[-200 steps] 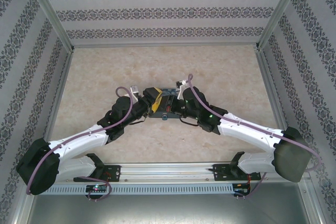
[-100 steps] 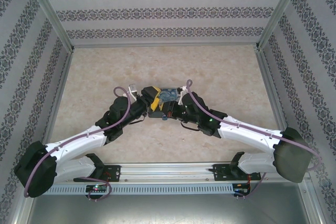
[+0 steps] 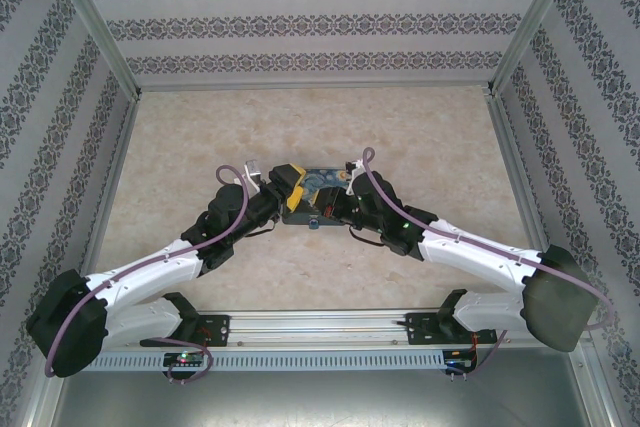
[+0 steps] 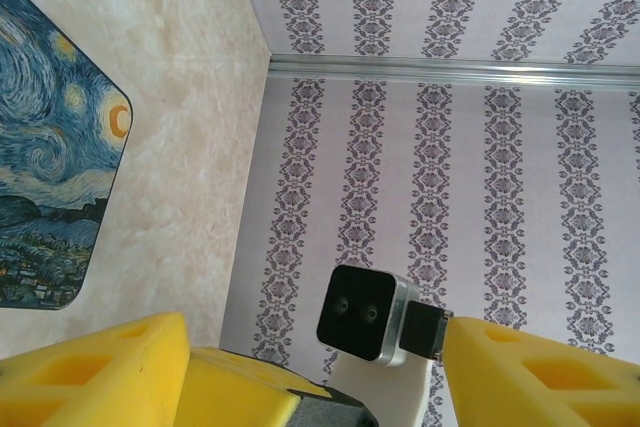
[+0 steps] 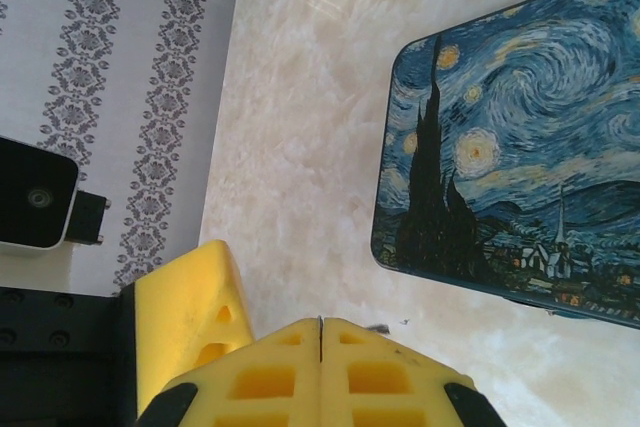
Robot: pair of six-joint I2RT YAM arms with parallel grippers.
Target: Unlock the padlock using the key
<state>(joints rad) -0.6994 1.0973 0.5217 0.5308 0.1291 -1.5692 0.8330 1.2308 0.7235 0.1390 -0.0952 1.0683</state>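
Tiny blue-grey padlock (image 3: 315, 224), at near edge of painted case (image 3: 322, 179), approx ctr

I count two arms, a left arm (image 3: 150, 277) and a right arm (image 3: 490, 259), two grippers, a left gripper (image 4: 315, 372) and a right gripper (image 5: 320, 342), and one painted case (image 5: 510, 137).

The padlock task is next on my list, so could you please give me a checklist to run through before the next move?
1. Left pincer open: ok, fingers stand wide apart.
2. Something between its fingers: not ok, the Starry Night case lies off to one side.
3. Right pincer shut: ok, pads pressed together.
4. Key held in right pincer: cannot tell, hidden if there.
5. Padlock found: cannot tell, just a bluish speck by the case's near edge.
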